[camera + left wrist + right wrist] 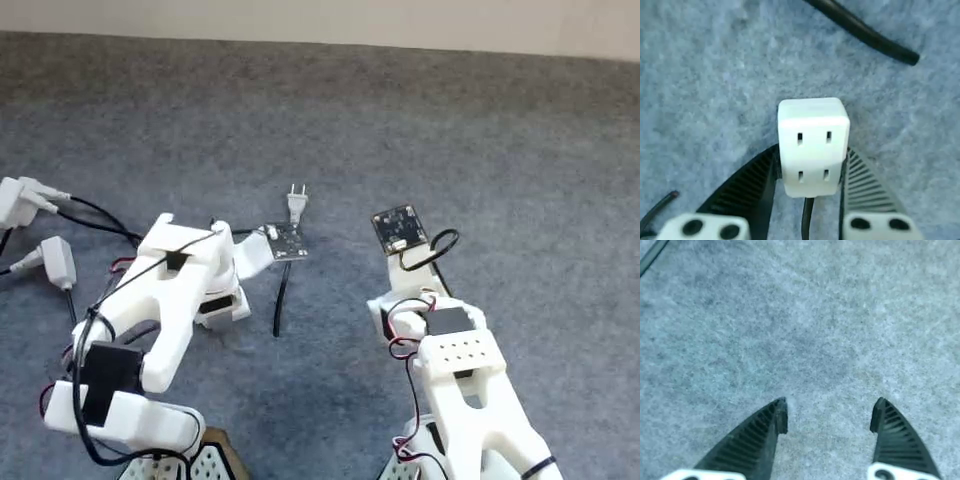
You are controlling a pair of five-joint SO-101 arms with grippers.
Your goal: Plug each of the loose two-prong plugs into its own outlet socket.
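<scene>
Nearest, the left gripper (811, 152) is clamped on the lower sides of a white socket block (812, 132), whose two pairs of slots face its camera. The right gripper (831, 407) hangs part open and empty over the bare grey table (805, 330). Farther out, mid-table, a white two-prong plug (296, 202) lies flat with its prongs toward the far edge. Two white plugs (30, 200) lie by the left edge. Pinched only near its cord end, the block may pivot or slip when prongs press in.
</scene>
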